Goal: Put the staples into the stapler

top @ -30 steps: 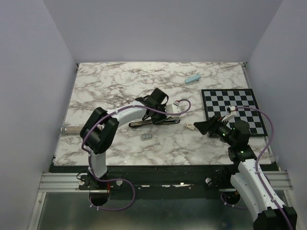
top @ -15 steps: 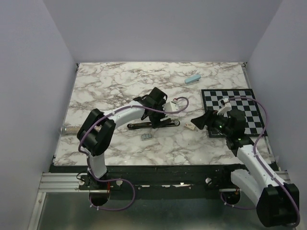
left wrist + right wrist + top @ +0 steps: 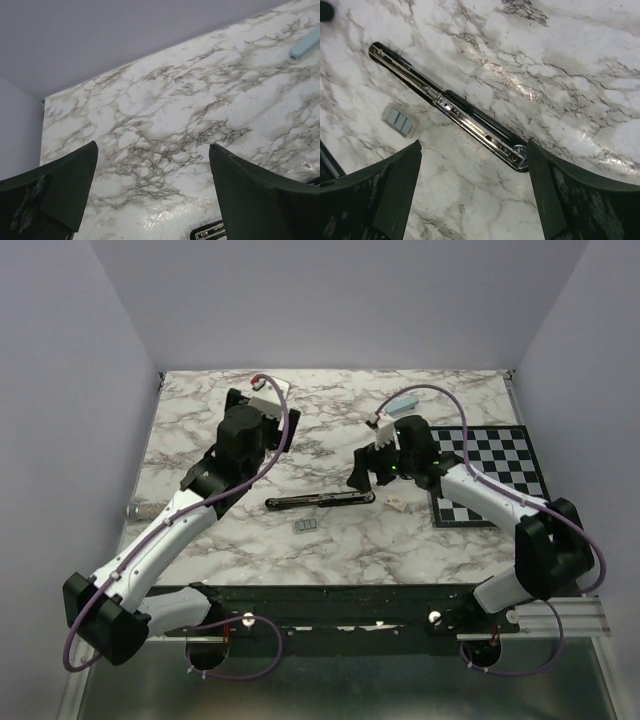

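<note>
Left fingers (image 3: 60, 185): spread, empty, raised over the bench (image 3: 165, 120).
Right fingers (image 3: 385, 190): spread, empty, above the stapler (image 3: 455, 107).
Stapler: opened flat, channel up.
Staples (image 3: 400, 121): on bench, near stapler, not touching.
Progress: stapler opened; picking, loading, closing remain.

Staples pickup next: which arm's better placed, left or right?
Right. The right gripper hangs open over the opened stapler, the staples beside it in its wrist view. The left gripper, open, sits far back, away from both.
</note>
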`<action>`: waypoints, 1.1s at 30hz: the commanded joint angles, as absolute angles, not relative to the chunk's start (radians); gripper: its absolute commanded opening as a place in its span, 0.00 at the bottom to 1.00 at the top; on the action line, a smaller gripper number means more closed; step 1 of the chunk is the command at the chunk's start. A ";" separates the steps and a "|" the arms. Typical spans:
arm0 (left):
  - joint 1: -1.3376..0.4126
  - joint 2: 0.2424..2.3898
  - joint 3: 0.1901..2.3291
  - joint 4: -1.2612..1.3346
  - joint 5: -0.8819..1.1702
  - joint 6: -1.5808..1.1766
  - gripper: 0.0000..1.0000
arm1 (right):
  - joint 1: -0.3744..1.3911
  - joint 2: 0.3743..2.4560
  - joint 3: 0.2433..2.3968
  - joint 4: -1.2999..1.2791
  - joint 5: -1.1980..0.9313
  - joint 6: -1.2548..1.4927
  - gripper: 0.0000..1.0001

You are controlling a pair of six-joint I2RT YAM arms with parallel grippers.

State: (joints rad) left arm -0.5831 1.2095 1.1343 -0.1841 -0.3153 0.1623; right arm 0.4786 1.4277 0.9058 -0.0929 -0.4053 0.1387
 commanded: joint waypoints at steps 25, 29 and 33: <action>-0.545 0.854 0.848 0.113 -0.788 0.081 0.99 | 0.733 1.918 1.318 -0.511 -0.043 -0.206 0.47; -0.541 0.857 0.850 0.109 -0.782 0.080 0.99 | 0.733 1.855 1.252 -0.471 -0.014 -0.082 0.24; -0.541 0.854 0.850 0.107 -0.776 0.077 0.99 | 0.733 1.798 1.174 -0.451 0.061 0.115 0.12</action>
